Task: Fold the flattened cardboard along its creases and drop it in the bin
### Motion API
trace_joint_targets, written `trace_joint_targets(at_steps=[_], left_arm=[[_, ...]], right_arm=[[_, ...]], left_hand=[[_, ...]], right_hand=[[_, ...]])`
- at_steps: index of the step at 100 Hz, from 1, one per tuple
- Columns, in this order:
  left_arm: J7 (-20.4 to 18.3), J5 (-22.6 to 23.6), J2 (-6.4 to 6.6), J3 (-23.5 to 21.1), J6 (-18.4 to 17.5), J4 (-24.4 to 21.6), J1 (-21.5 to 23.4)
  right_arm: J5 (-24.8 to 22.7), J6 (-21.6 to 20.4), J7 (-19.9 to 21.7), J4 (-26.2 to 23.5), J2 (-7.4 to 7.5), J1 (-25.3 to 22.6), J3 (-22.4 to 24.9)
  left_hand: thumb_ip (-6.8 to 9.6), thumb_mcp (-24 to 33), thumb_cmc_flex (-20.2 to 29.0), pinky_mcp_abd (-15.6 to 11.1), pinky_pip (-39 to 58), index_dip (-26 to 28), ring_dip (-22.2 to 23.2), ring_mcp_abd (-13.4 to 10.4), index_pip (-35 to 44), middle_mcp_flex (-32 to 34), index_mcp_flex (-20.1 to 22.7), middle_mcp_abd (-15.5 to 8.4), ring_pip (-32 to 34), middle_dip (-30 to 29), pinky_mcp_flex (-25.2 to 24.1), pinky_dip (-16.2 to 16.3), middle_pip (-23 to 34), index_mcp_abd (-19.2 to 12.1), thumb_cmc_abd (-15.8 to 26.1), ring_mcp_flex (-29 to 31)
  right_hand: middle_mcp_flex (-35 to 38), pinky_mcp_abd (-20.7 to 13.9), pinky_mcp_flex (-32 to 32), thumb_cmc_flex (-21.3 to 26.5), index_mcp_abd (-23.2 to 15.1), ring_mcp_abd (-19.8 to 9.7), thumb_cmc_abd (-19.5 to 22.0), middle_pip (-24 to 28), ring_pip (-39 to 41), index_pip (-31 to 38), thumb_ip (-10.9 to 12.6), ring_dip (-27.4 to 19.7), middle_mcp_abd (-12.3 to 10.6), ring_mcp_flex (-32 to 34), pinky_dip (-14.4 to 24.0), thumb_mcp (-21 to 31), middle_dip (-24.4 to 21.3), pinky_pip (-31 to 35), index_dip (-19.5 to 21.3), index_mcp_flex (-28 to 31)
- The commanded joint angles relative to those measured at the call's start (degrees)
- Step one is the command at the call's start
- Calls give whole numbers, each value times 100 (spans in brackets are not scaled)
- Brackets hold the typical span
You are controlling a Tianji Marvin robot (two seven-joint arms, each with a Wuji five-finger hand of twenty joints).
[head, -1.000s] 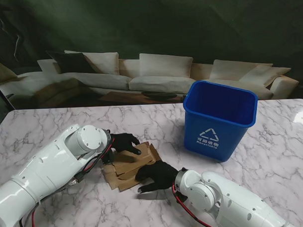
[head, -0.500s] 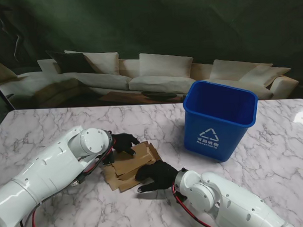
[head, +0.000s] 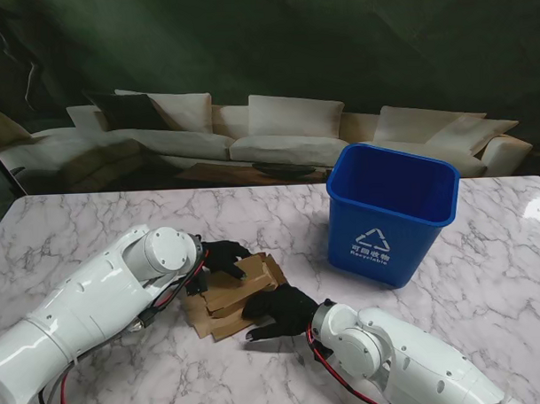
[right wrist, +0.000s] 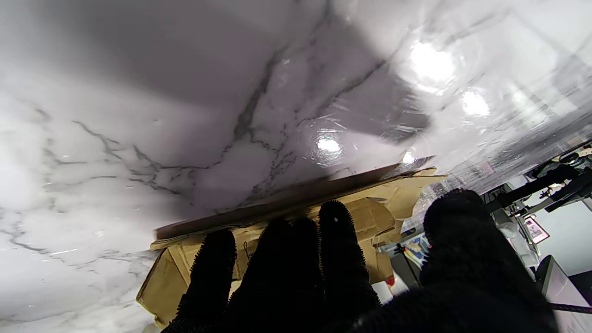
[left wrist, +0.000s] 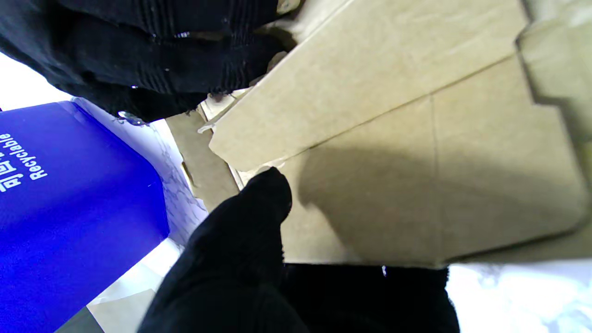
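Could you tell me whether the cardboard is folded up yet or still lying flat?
Partly folded: the cardboard shows layered panels, one flap raised under the left hand, the right hand pressing its near edge.

The blue bin carried a white recycling-arrow triangle on its front wall, with a line of small white characters under it (too small in the stand view to read). In the left wrist view the bin's wall showed the white word "Recyclable" beside part of those characters. No print could be read on the cardboard.
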Motion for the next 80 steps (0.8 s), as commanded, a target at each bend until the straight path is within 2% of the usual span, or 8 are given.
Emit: trace_joint_targets(at_steps=[1, 15, 19, 22, 33, 55, 80], left_arm=[[-110, 58, -118, 127, -78, -74, 146], [89, 254, -94, -108, -194, -246, 349], [147, 348, -72, -231, -230, -342, 443], [185, 419, -54, -331, -243, -425, 517], [339, 760, 13, -728, -318, -746, 800], [493, 1290, 106, -1415, -446, -1250, 1219], [837, 1707, 117, -2157, -677, -1790, 1703]], right_arm=[[-57, 125, 153, 434, 51, -143, -85], [-110, 90, 89, 376, 52, -231, 47], [-126, 68, 61, 320, 52, -299, 145], [-134, 50, 43, 264, 52, -360, 231], [-148, -99, -126, 17, 30, -636, 591], [-124, -383, -162, -607, 40, -1133, 1179], [157, -363, -200, -1449, 2, -1756, 1782]], left_hand=[[-172, 341, 342, -308, 413, 61, 133, -526, 288, 899, 556, -752, 488, 217, 272, 72, 190, -491, -313, 474], [-203, 531, 342, -314, 533, 186, 320, -569, 603, 1025, 941, -906, 725, 647, 264, 144, 263, -618, -358, 499], [-203, 550, 342, -319, 548, 217, 331, -473, 673, 1045, 1029, -925, 732, 703, 273, 160, 275, -633, -350, 473], [-207, 545, 342, -321, 557, 234, 339, -559, 707, 1052, 1061, -937, 751, 733, 284, 169, 280, -630, -340, 496], [-210, 520, 342, -336, 579, 296, 314, -569, 832, 1102, 1227, -947, 744, 777, 333, 184, 278, -576, -357, 546], [-194, 494, 342, -354, 575, 543, 253, -572, 992, 1137, 1255, -959, 751, 838, 370, 182, 233, -582, -343, 574], [-194, 491, 342, -327, 580, 621, 214, -569, 993, 1150, 1274, -933, 771, 864, 376, 184, 219, -591, -341, 578]], right_hand=[[-105, 1890, 348, 48, 65, 1422, 167, -75, -119, -18, 141, -62, 926, -191, -312, -91, -41, -714, -32, -137], [-108, 1893, 393, 61, 62, 1418, 169, -58, -132, -3, 144, -80, 917, -192, -313, -96, -36, -700, -25, -116], [-113, 1896, 436, 70, 56, 1419, 171, -52, -130, 4, 146, -81, 921, -188, -301, -93, -34, -669, -21, -111], [-109, 1915, 462, 73, 51, 1438, 168, -39, -125, 17, 147, -80, 938, -181, -286, -94, -29, -636, -14, -99], [-41, 2005, 571, 99, 42, 1496, 141, 80, -8, 103, 156, -30, 940, -63, -190, -90, 21, -442, 29, -36], [126, 2089, 684, 97, -54, 1634, 111, 216, 215, 246, 163, 109, 954, 105, -73, -74, 73, -243, 101, 61], [592, 2158, 921, 92, -54, 1681, 69, 398, 478, 384, 161, 279, 935, 445, 78, -50, 148, 24, 143, 322]])
